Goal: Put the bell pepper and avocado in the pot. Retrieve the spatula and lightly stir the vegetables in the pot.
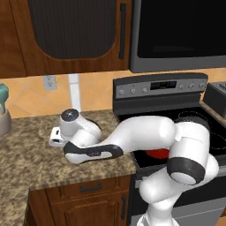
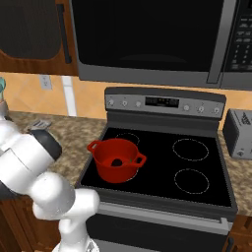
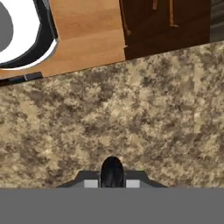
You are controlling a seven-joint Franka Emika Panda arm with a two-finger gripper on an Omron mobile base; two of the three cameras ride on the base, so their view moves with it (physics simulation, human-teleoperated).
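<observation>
Left base view: the arm reaches low and to the left across the speckled granite counter (image 1: 31,150), its hand pointed down at the stone near the wall. The hand hides its own fingertips here. A sliver of the red pot (image 1: 157,153) peeks out under the forearm on the black stove (image 1: 216,132). A beige holder (image 1: 4,121) with a teal-handled utensil stands at the far left, well apart from the hand, with bare counter between them and down to the front edge.

Right base view: the pot (image 2: 116,159) sits upright on the front left burner, mouth open upward, its two loop handles lying on a diagonal from back left to front right. A dark shape lies on its floor; what it is cannot be told. The three other burners are bare, and a toaster (image 2: 239,133) stands on the counter to the right of the stove.

Hand view: the gripper (image 3: 112,175) is closed on a small dark rounded object, likely the avocado (image 3: 112,170), pinched between the two fingertips just above the granite. Its long axis cannot be told from here. The counter edge runs slantwise across the upper part, with wooden floor beyond.
</observation>
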